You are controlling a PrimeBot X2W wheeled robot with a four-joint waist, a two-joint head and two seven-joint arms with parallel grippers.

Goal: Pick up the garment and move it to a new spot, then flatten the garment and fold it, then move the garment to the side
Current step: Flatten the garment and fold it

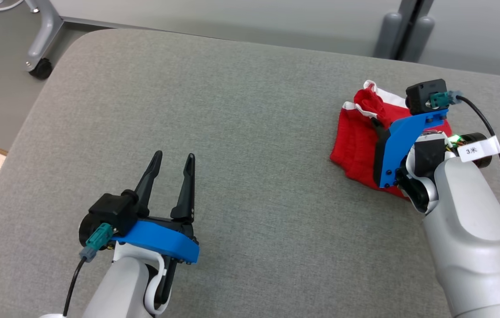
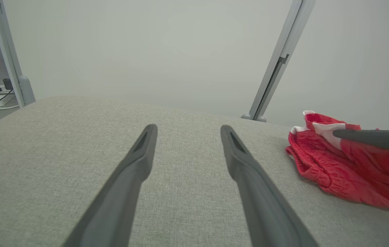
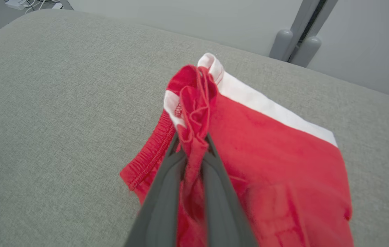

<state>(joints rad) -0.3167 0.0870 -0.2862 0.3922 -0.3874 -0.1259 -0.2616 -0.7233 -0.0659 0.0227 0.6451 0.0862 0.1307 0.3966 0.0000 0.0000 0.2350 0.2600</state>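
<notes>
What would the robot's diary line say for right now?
step: pick up garment | right fingers: shut on garment | left fingers: open, empty | garment: partly bunched, mostly on cushion

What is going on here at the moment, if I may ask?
The robot's right gripper is shut on a bunched fold of the red garment, the rest of which lies in fairly flat layers on the right part of the grey padded surface. The left gripper is open, holds nothing, and is apart from the garment.
</notes>
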